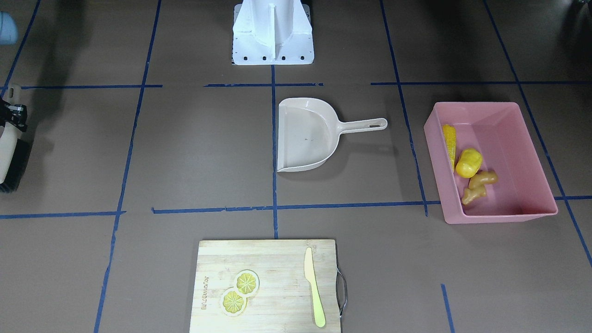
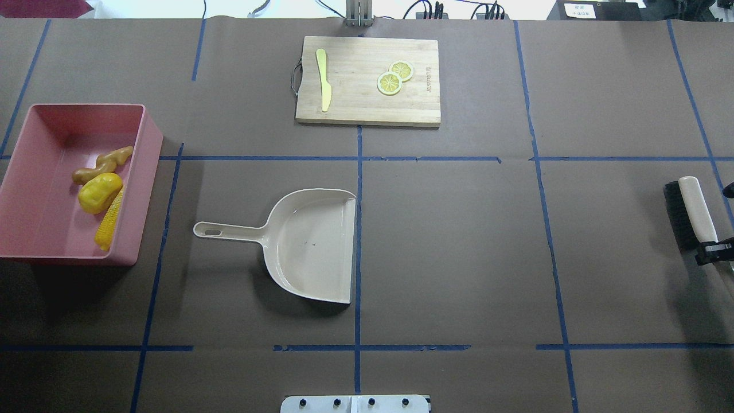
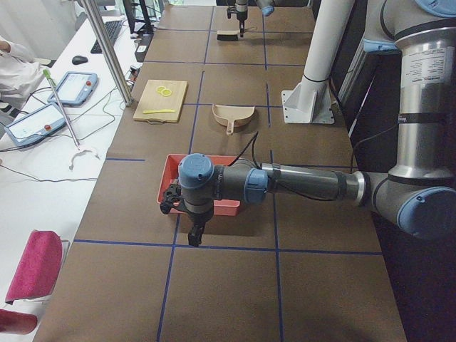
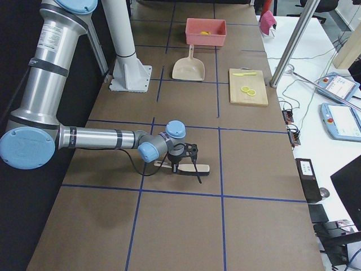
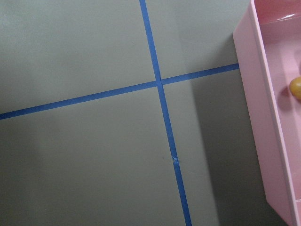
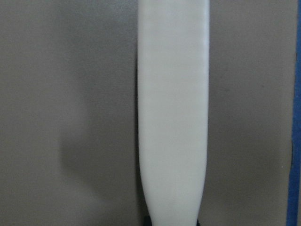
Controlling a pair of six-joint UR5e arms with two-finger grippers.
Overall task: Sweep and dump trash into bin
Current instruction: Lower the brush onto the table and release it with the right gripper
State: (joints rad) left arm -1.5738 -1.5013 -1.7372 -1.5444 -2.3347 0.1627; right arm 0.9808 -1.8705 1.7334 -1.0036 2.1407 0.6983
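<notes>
The pink bin (image 1: 499, 215) (image 2: 86, 106) stands at the table's left side. In it lie the corn cob (image 1: 449, 138) (image 2: 109, 226), the rounded yellow lump (image 1: 468, 163) (image 2: 99, 192) and the tan ginger root (image 1: 481, 185) (image 2: 103, 164). My right gripper (image 2: 714, 249) (image 1: 14, 114) is at the far right edge, opening around the handle of a beige brush (image 2: 697, 206) (image 6: 174, 117) with black bristles, low over the table. My left gripper (image 3: 192, 231) shows only in the exterior left view, beside the bin's outer wall (image 5: 263, 117); I cannot tell if it is open or shut.
A beige dustpan (image 1: 307, 136) (image 2: 312, 246) lies empty mid-table, handle toward the bin. A wooden cutting board (image 1: 277, 259) (image 2: 355, 69) at the far edge holds two lemon slices (image 1: 240, 291) and a yellow-green knife (image 1: 314, 286). The white robot base (image 1: 273, 32) is at the near edge.
</notes>
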